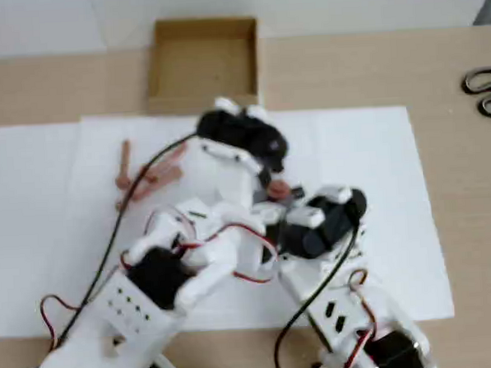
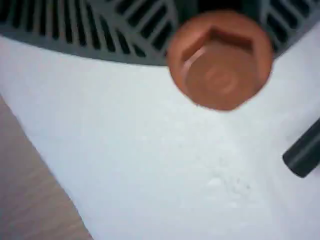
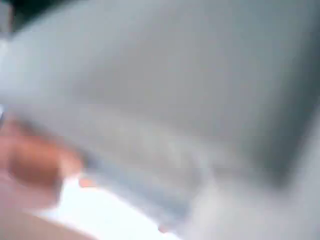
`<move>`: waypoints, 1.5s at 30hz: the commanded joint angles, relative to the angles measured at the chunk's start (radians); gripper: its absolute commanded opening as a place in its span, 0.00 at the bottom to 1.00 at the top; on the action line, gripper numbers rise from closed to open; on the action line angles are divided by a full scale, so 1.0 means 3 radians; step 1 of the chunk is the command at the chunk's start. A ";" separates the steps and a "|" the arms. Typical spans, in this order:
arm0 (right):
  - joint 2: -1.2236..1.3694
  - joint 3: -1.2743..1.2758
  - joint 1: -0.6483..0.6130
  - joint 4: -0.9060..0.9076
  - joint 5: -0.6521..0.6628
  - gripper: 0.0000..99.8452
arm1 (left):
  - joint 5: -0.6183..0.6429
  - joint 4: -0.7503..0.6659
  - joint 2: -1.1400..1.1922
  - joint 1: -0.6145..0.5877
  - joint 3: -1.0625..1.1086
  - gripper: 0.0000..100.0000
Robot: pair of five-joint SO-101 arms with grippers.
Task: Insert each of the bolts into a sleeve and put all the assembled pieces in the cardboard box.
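Bolt (image 2: 220, 60) up close — cardboard box (image 1: 204, 62) from above

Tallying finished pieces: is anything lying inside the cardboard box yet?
No, the high view shows the cardboard box with a bare floor and nothing inside it.

Two arms (image 1: 192, 269), one cardboard box (image 1: 202, 67), one pair of scissors (image 1: 486, 91), at least four reddish pieces (image 1: 150, 179).

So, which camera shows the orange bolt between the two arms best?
The left wrist view: the bolt is close, and its six-sided head faces the camera. In the high view the bolt is a small orange spot between the arms. The right wrist view has a blurred orange patch that may be it.
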 commanded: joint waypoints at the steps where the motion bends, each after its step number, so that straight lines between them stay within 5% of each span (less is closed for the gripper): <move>1: -0.0033 -0.0056 -0.0003 -0.0084 -0.0005 0.00 | -0.0056 0.0077 0.0082 0.0072 -0.0018 0.01; 10: -0.0033 -0.0051 0.0008 -0.0079 -0.0005 0.00 | -0.0205 0.0977 0.0102 -0.0215 -0.0857 0.26; 25: 0.0243 -0.0097 0.0524 -0.0125 0.0005 0.00 | -0.1314 0.1412 -0.0353 -0.2082 -0.1501 0.26; 45: 0.5843 -0.4020 0.0565 -0.2197 -0.0005 0.00 | -0.1314 0.1877 -0.0399 -0.3079 -0.1496 0.26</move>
